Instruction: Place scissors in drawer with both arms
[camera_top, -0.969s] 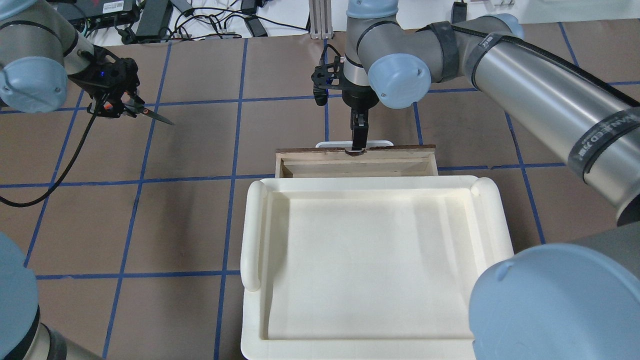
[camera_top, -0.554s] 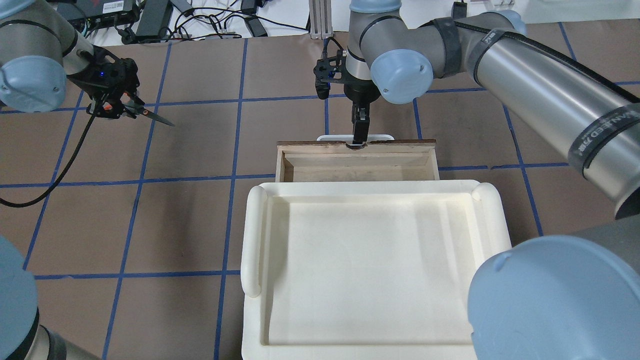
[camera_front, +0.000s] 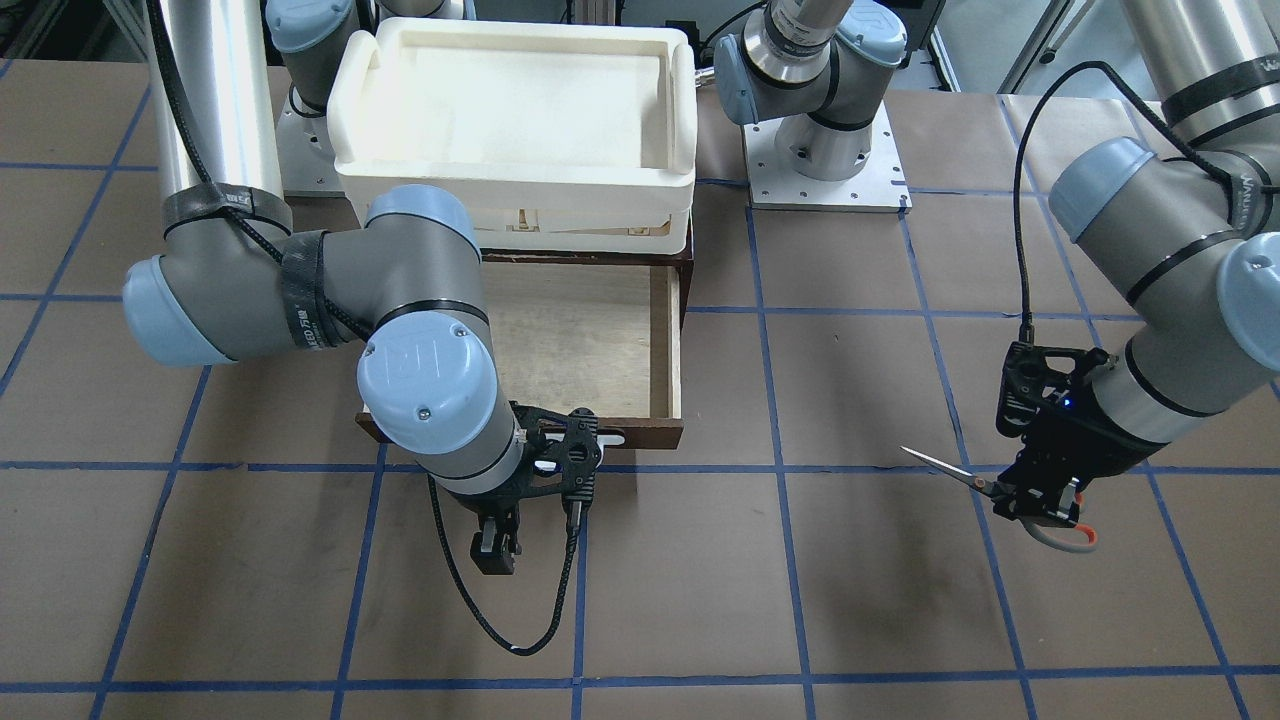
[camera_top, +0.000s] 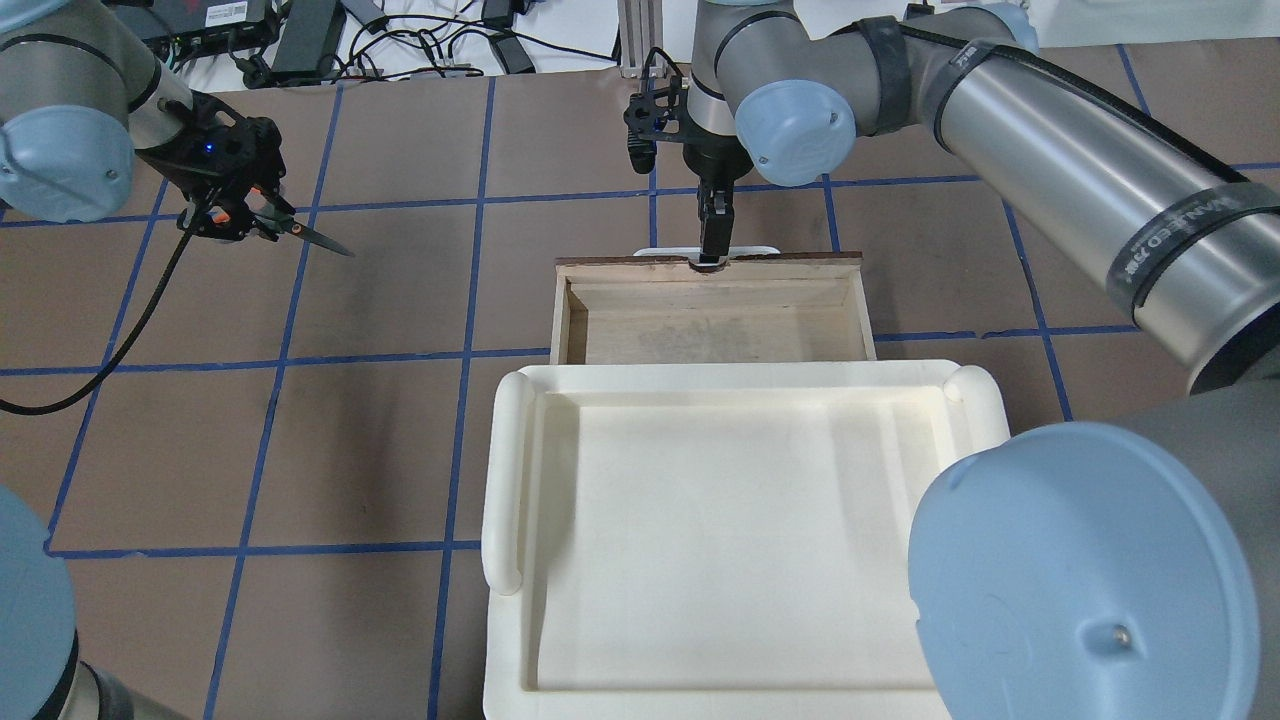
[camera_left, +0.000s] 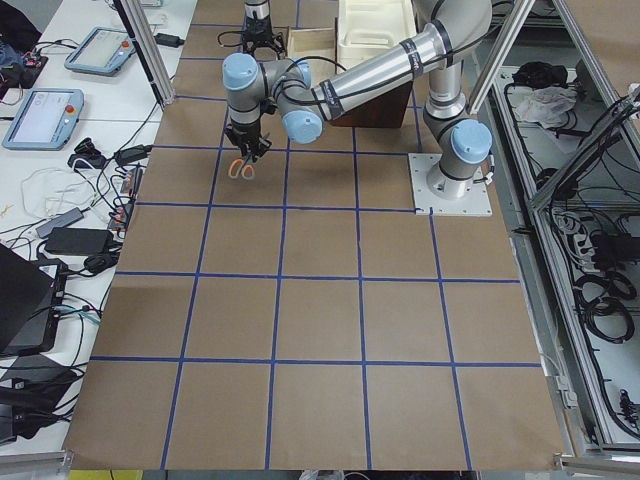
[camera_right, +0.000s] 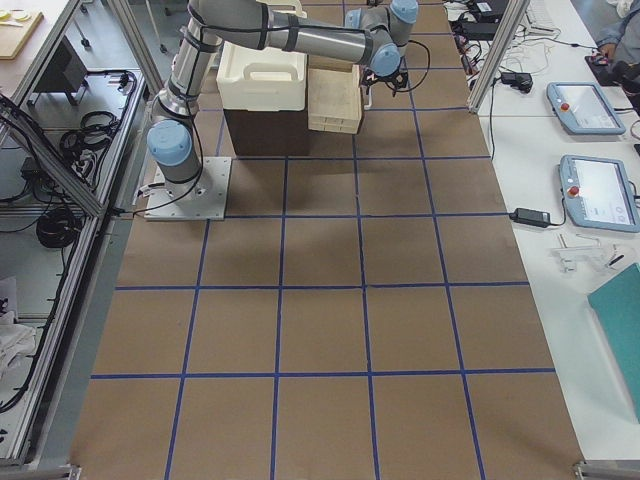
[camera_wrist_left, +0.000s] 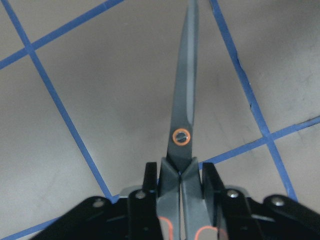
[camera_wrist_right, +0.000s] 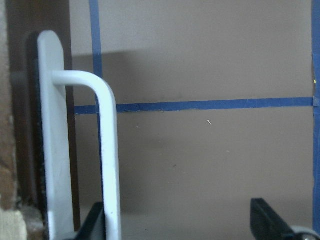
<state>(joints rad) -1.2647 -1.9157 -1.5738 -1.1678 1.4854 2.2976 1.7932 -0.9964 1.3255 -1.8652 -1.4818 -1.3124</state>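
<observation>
Gripping scissors (camera_top: 305, 235) in left gripper (camera_top: 238, 215), clenched on the grey shanks just behind the orange-ringed pivot, with jaws pressed on either side. Held with blades shut together, tip pointing toward the robot's right, with orange-lined loops tucked behind the gripper. Hanging in the air above the table (camera_top: 400, 450) and its blue grid lines, well to the left of the drawer (camera_top: 560, 320) and apart from it. Not yet in the drawer.

Reaching down with right gripper (camera_top: 711, 250) to the middle of the handle (camera_wrist_right: 111, 165) on the drawer's front. Released, not clamped: seen from the right wrist with 2 fingers spread wide, with the white bar just inside 1 finger (camera_wrist_right: 95, 227) and well apart from the other. Cannot tell whether touching the bar.

Pulled partway out from under the tray (camera_top: 505, 470), toward the far side of the table, with pale plywood floor and 3 walls open to the overhead view. Fronted by a dark brown board, with the handle's white ends peeking past the right gripper. Raised off the table in a brown cabinet (camera_right: 265, 130), with the cream tray stacked on top. Seen from the front camera with the blue-capped wrist of the right arm (camera_front: 430, 390) covering 1 front corner.
</observation>
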